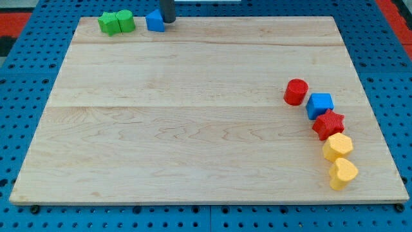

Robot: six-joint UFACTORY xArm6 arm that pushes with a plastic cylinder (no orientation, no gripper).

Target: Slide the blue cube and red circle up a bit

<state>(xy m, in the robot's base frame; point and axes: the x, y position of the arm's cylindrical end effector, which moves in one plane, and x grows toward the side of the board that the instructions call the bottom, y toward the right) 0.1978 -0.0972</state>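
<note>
The blue cube [320, 104] sits near the view's right edge of the wooden board [193, 116]. The red circle [296, 91] touches it on its upper left. My tip [168, 20] is far away at the view's top, left of centre, right beside a blue triangular block [154, 21] on that block's right. The rod comes down from the top edge of the view.
A red star [329, 124] lies just below the blue cube, then a yellow block [337, 147] and a yellow heart [343, 173] in a line toward the bottom right. Two green blocks [116, 22] sit at the top left.
</note>
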